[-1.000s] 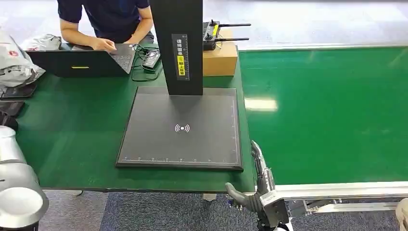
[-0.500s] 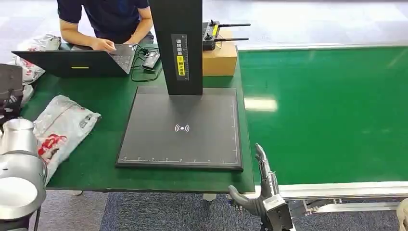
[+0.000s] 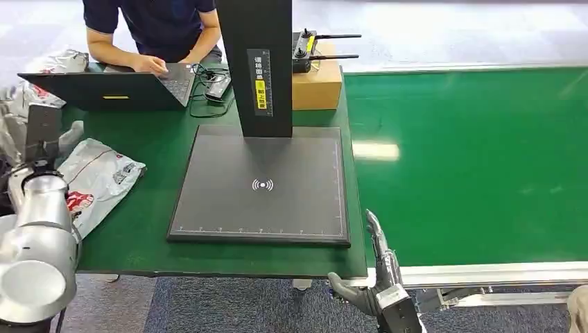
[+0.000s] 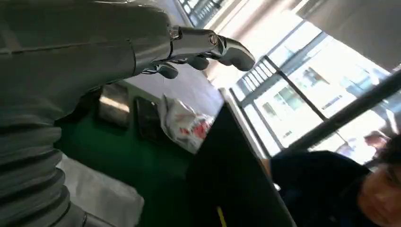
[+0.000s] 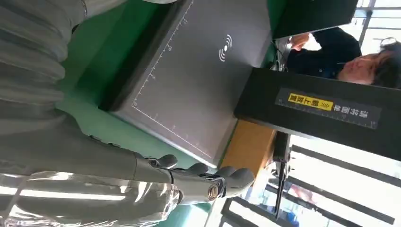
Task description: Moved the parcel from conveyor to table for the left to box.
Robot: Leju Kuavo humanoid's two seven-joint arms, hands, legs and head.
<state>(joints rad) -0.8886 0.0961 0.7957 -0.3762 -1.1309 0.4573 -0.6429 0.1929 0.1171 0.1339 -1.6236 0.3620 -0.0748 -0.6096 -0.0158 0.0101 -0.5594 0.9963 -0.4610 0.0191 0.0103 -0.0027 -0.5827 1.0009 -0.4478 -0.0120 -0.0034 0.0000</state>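
Since a second ago the parcel (image 3: pixel 97 179) has come onto the bench (image 3: pixel 149 229), left of the scan pad (image 3: pixel 262 184), and the left arm has moved down beside it. Left hand (image 4: pixel 198 45): off the bench above the parcel's left end, fingers loosely apart, holding nothing. Right hand (image 3: pixel 374 274): at the bench's near corner by the pad, fingers straight and spread, empty. Conveyor (image 3: pixel 471 159) right of the pad carries no parcel.

Judgement: transfer done, boxing pending. For a sound pick, lower the left hand over the parcel's middle and grip flat; the soft bag may sag or slide.
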